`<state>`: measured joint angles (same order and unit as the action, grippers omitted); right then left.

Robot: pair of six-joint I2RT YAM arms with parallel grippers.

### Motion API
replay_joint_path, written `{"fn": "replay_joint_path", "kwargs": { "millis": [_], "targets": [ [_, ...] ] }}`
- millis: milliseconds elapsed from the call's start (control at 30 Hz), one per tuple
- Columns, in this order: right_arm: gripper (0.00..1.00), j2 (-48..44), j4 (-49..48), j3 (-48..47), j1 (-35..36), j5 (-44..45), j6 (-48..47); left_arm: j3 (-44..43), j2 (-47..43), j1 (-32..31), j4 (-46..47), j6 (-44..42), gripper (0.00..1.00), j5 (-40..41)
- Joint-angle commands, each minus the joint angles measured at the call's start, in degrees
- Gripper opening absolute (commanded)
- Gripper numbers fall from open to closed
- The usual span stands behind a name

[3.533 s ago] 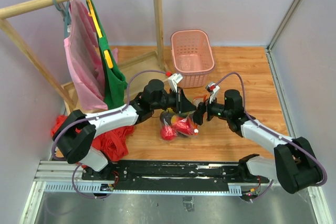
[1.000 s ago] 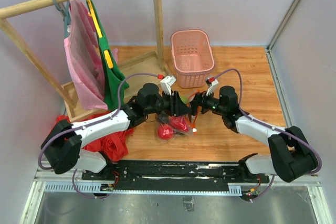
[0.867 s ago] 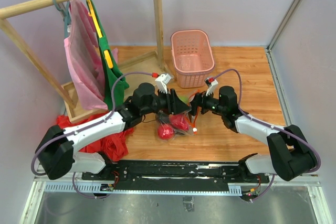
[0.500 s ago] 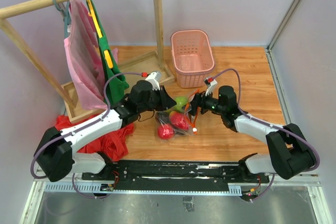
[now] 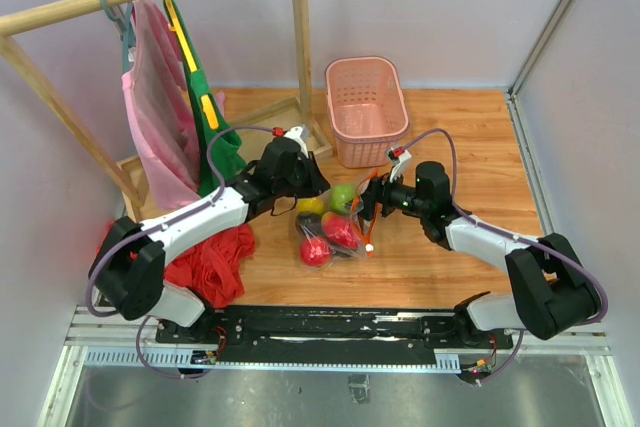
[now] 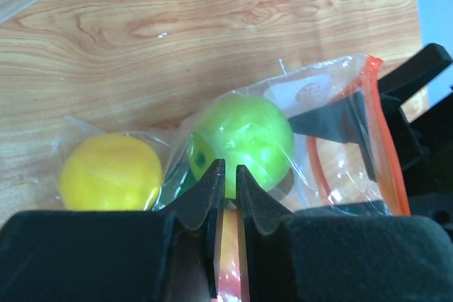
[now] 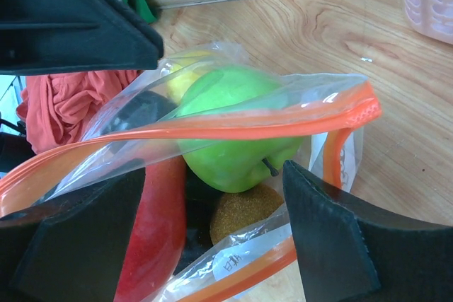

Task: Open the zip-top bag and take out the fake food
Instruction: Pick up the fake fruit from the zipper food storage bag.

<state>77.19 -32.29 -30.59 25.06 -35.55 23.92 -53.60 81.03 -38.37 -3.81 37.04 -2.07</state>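
Seen from above, the zip-top bag (image 5: pixel 335 225) lies on the wooden table (image 5: pixel 470 147) between the two arms, in front of the pink basket (image 5: pixel 367 107), with all the fake food (image 5: pixel 318 252) inside it. The left gripper (image 5: pixel 318 192) is at its far edge and the right gripper (image 5: pixel 368 212) at its right end. From the left wrist, that claw is drawn nearly together, only a thin slit between its fingers, its tips over film beside the green apple (image 6: pixel 244 136) and the yellow piece (image 6: pixel 110 171); I cannot tell whether plastic is caught. From the right wrist, the right claw stands wide, its fingers apparently inside the open mouth, and the orange zip strip (image 7: pixel 212 130) arches over the apple and a red piece (image 7: pixel 152 238). The likely trouble: the left tips may skid off the glossy round fruit and nip nothing, or pinch film only and drag the whole bag. If the bag shifts, the right fingers could slip out and the mouth sag shut. A freed fruit may roll away.
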Motion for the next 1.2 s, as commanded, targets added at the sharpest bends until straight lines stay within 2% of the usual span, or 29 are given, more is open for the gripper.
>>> {"fn": "replay_joint_path", "kwargs": {
  "millis": [0,267,600,1167],
  "targets": [
    [0.79,0.26,-1.76,-1.75,0.87,-1.40,-1.32,-3.27,3.18,0.65,-2.25,-3.27,0.16,2.60],
    [0.79,0.80,-2.47,-2.25,0.87,-1.98,-1.15,-5.01,7.42,0.84,-1.89,-5.04,0.19,-0.25],
    [0.87,3.23,2.69,-5.12,2.72,-1.12,-7.46,-5.42,11.54,0.75,2.25,-3.27,0.18,-11.11],
    [0.93,5.30,10.52,-5.47,6.22,3.82,-15.33,-6.66,15.47,0.66,4.42,-2.33,0.18,-15.87]
  ]
}}
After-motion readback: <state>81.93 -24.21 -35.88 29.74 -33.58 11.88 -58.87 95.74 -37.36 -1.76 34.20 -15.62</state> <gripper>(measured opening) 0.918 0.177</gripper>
